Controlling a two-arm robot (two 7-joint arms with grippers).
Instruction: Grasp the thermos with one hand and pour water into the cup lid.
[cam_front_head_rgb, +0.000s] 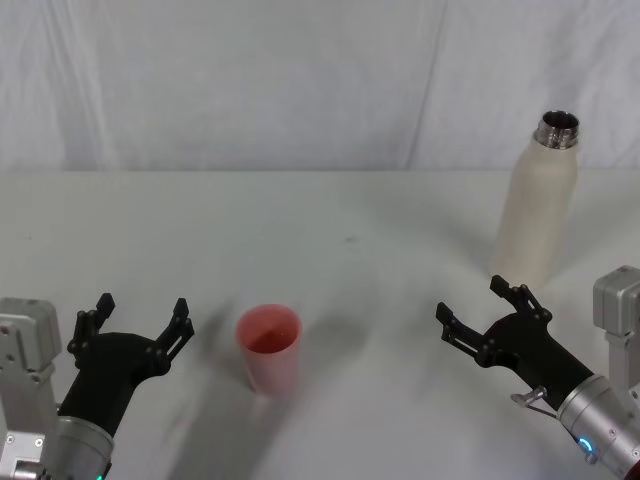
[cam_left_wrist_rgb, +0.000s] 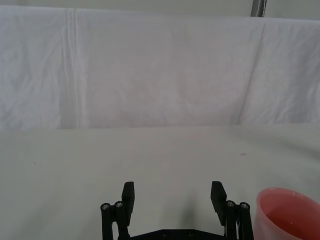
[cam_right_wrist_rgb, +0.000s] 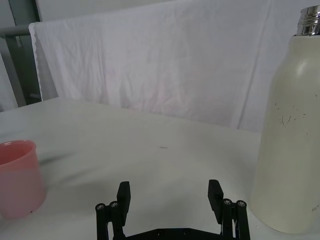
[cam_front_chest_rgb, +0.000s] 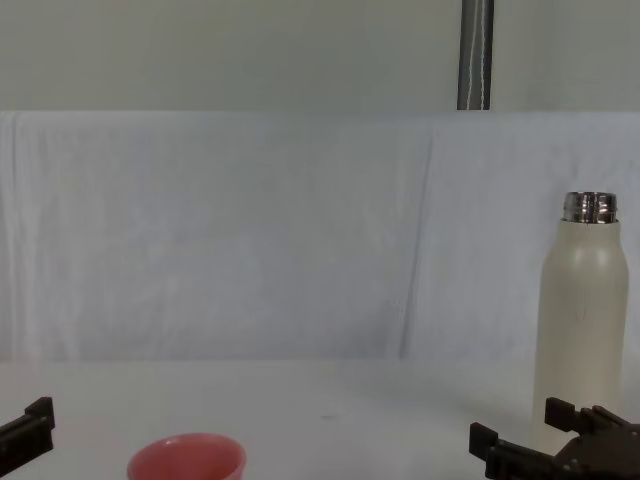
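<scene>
I see the thermos (cam_front_head_rgb: 541, 205) upright at upper right, the cup lid (cam_front_head_rgb: 269, 348) lower centre. My left gripper (cam_front_head_rgb: 140, 325) and right gripper (cam_front_head_rgb: 480, 312) sit released, holding nothing

The left hand (cam_front_head_rgb: 140, 315) hangs low on the robot's left, its two black fingers spread wide with nothing between them, pointing forward from a silver-grey wrist. The right hand (cam_front_head_rgb: 482, 305) sits low on the right, fingers likewise parted and empty, angled forward and slightly inward from its metal arm.
</scene>
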